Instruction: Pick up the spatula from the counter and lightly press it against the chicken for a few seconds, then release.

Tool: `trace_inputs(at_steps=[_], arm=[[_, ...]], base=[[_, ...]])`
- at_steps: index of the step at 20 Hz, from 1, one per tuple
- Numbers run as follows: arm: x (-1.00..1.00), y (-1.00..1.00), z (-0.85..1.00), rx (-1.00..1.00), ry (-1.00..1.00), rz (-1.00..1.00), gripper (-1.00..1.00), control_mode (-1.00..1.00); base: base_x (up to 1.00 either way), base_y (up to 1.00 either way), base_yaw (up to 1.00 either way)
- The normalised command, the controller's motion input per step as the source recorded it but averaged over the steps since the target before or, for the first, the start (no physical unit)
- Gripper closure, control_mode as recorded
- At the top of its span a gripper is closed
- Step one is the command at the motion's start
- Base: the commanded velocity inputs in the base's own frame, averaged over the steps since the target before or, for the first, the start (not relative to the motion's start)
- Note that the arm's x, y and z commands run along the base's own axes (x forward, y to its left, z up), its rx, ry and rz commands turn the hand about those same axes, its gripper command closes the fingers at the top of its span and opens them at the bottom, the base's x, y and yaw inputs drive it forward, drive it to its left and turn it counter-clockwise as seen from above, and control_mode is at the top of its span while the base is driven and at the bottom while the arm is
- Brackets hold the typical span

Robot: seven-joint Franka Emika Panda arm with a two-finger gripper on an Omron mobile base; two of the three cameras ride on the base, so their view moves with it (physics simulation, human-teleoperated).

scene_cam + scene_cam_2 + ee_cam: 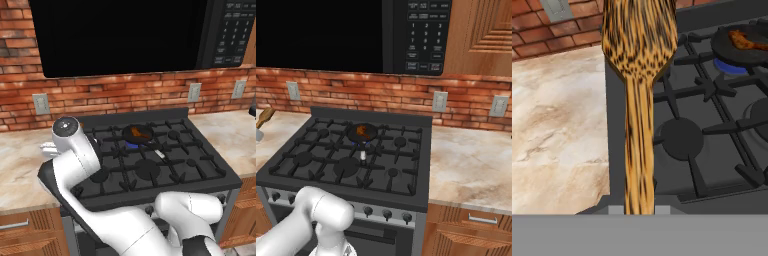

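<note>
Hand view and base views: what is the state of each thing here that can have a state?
spatula: held by its handle, away from the chicken.
gripper: shut on the spatula.
chicken: lying in the pan, nothing pressing on it.
pan: sitting on a rear burner.
burner: lit, blue flame under the pan.
microwave: door shut.

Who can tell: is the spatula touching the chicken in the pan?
Apart. Hand view: the spatula is at the edge of the stove, with bare grate between it and the chicken.
</note>
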Motion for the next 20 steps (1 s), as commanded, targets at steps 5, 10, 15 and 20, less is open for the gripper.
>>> trace_inputs(at_steps=[5,10,15,20], arm=[[-0.37,-0.59,0.29,0.27,0.02,0.00,1.00,-1.00],[-0.39,-0.55,0.34,0.21,0.07,0.00,1.00,-1.00],[-0.24,-0.37,0.35,0.11,0.03,-0.04,1.00,-1.00],[-0.02,-0.13,0.10,0.02,0.01,-0.10,1.00,-1.00]], base=[[0.00,0.00,0.00],[0.00,0.00,0.00],[0.00,0.00,0.00],[0.00,0.00,0.00]])
